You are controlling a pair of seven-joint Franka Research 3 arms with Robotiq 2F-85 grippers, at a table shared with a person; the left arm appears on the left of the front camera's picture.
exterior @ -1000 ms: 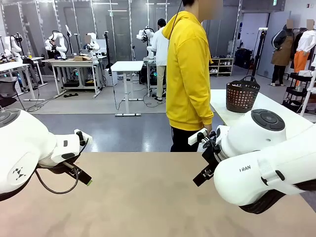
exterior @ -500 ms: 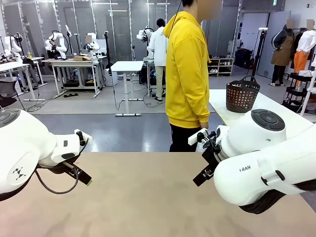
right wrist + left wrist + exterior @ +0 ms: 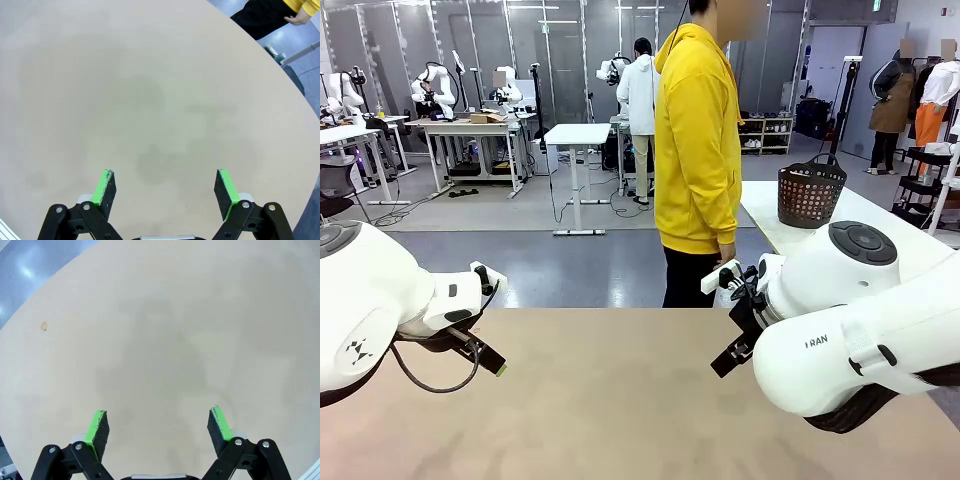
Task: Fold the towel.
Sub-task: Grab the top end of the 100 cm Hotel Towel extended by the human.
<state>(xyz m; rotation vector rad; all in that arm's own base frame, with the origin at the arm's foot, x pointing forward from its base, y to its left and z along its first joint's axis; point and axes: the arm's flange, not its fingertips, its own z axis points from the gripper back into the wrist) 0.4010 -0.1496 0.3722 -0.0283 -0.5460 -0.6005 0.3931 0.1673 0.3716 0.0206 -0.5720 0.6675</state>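
The towel is out of view. My left gripper hangs low over the left side of the bare tan table. In the left wrist view the left gripper is open, with only tabletop between its green pads. My right gripper hovers over the table's right part. It is open too in the right wrist view, with nothing between its fingers.
A person in a yellow hoodie stands at the far edge of the table, one hand hanging by the hip. Behind to the right, a black perforated basket sits on a white side table.
The person has shifted and turned slightly at the far edge. Both arms and grippers have stayed still.
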